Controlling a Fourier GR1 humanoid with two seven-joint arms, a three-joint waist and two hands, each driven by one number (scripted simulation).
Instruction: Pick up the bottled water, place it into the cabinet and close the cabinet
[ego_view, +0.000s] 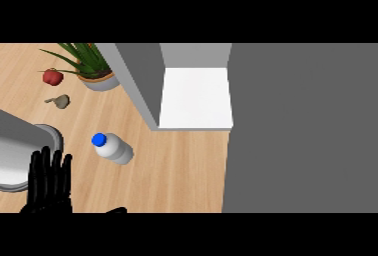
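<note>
In the head view I have the wooden counter (177, 170) under me, running from the left edge to about the middle of the frame.

The bottled water (114, 149) sits on bare wood left of centre, a pale body with a blue cap (99, 139) showing at its upper-left end. It looks upright to me from this steep angle. Nothing touches it.

My left hand (48, 182) shows in the lower left corner, wide open with the fingers straight and pointing up the frame, holding nothing. It lies over the rim of a grey round vessel (50, 135) at the left edge; I cannot tell what that vessel is. The bottle is to the right of the hand and a little higher in the frame, clearly apart from the fingertips. My right hand is not in this view.

The cabinet (140, 80) stands open in the upper middle: a grey side wall slants down toward the bottle, and right of it lies a white shelf (196, 97) with nothing on it. The bottle is below and left of the shelf's front edge. A broad grey panel (303, 130) fills the whole right side of the frame; I cannot tell whether it is the door.

In the upper left stand a potted plant (96, 75), a red fruit (52, 76) just left of it, and a small brownish object (60, 101) below them.
</note>
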